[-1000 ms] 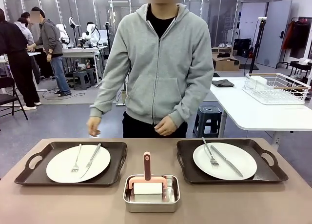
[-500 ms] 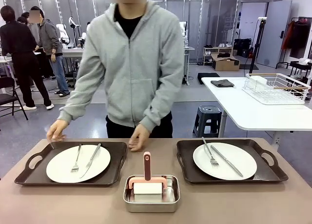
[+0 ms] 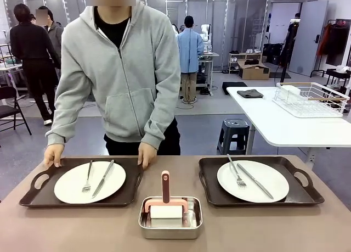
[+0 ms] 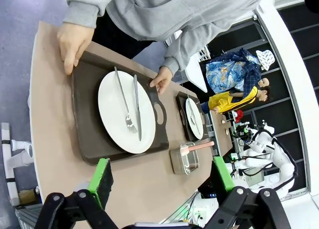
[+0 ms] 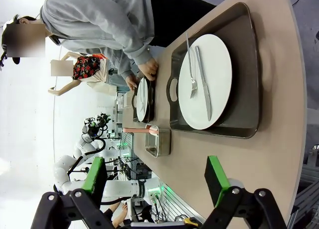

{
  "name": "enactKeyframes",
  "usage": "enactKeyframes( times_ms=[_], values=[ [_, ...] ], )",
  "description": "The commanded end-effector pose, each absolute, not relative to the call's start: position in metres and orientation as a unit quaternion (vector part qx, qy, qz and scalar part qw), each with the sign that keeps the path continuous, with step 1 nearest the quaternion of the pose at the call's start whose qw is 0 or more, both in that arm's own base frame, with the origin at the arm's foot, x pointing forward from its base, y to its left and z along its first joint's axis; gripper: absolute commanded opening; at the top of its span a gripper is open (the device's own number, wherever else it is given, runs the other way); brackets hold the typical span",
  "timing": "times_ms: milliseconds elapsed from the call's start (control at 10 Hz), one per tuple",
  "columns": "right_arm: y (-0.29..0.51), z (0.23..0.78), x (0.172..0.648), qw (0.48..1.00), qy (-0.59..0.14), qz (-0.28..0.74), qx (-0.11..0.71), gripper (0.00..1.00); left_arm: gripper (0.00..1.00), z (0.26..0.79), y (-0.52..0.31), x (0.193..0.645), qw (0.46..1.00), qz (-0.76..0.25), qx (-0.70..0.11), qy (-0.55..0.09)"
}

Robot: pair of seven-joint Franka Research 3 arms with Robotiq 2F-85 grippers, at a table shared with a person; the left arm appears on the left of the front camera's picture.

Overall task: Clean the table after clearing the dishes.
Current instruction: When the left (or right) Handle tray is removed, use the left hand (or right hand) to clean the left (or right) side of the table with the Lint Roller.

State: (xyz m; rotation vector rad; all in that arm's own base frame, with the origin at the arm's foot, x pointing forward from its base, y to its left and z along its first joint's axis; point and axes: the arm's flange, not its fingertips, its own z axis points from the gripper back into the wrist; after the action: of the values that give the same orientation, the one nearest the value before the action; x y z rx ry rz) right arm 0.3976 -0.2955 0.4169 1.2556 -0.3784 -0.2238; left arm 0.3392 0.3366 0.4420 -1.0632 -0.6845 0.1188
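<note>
Two white plates lie on dark handled trays on the brown table (image 3: 82,230). The left plate (image 3: 89,182) carries a fork and a knife, and so does the right plate (image 3: 253,180). A person in a grey hoodie has a hand (image 3: 54,154) and the other hand (image 3: 146,153) on the far edge of the left tray (image 3: 33,196). The right tray (image 3: 300,196) is untouched. My left gripper (image 4: 162,175) hangs open high above the near edge, facing that left plate (image 4: 124,112). My right gripper (image 5: 155,175) is open too, above the table near the right plate (image 5: 205,82).
A square steel pan (image 3: 170,222) with a pink-handled scraper (image 3: 165,187) stands between the trays near the front edge. Behind on the right are a white table (image 3: 285,131) bearing a wire rack (image 3: 310,98), and a grey stool (image 3: 236,132). People stand farther back.
The person has stepped toward the picture's left and laid both hands on the far edge of the left tray. Neither gripper has changed.
</note>
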Motion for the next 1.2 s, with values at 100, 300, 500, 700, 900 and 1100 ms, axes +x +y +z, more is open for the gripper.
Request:
enactKeyframes(
  times_ms=[100, 300, 500, 700, 900, 1100],
  values=[
    [-0.296, 0.417, 0.397, 0.786, -0.176, -0.104, 0.583, 1.00, 1.00, 0.443, 0.338, 0.338, 0.804, 0.055, -0.496, -0.322],
    [-0.296, 0.417, 0.397, 0.786, -0.176, -0.104, 0.583, 1.00, 1.00, 0.443, 0.338, 0.338, 0.804, 0.055, -0.496, -0.322],
    [-0.296, 0.417, 0.397, 0.786, -0.176, -0.104, 0.583, 1.00, 1.00, 0.443, 0.338, 0.338, 0.804, 0.055, -0.496, -0.322],
    [-0.296, 0.417, 0.397, 0.786, -0.176, -0.104, 0.583, 1.00, 1.00, 0.443, 0.338, 0.338, 0.804, 0.055, -0.496, -0.322],
    [-0.296, 0.417, 0.397, 0.786, -0.176, -0.104, 0.583, 1.00, 1.00, 0.442, 0.337, 0.339, 0.805, 0.055, -0.497, -0.320],
    [-0.296, 0.417, 0.397, 0.786, -0.176, -0.104, 0.583, 1.00, 1.00, 0.476, 0.309, 0.354, 0.820, -0.070, -0.451, -0.344]
  ],
)
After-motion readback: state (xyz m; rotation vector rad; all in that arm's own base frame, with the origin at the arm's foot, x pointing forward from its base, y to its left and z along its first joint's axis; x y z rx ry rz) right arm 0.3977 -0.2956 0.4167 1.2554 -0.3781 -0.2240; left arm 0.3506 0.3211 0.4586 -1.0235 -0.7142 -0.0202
